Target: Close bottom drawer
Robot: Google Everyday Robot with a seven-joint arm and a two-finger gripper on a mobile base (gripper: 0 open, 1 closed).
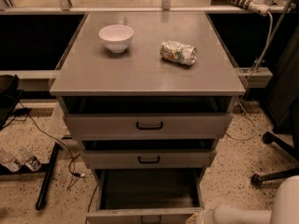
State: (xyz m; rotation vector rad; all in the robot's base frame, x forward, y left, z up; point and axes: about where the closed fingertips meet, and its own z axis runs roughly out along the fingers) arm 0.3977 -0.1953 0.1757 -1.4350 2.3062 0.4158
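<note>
The bottom drawer (145,215) of the grey cabinet is pulled far out. Its empty inside shows, and its front panel lies at the lower edge of the view, with the handle only partly in view. My gripper (197,216) is at the end of the white arm (243,214) at the bottom right. It sits against the right end of the drawer's front panel. The middle drawer (148,158) and top drawer (149,125) above are each open a little.
A white bowl (116,37) and a crushed can (178,52) sit on the cabinet top (140,73). Cables and a black bar (46,176) lie on the floor at the left. An office chair base (273,171) stands at the right.
</note>
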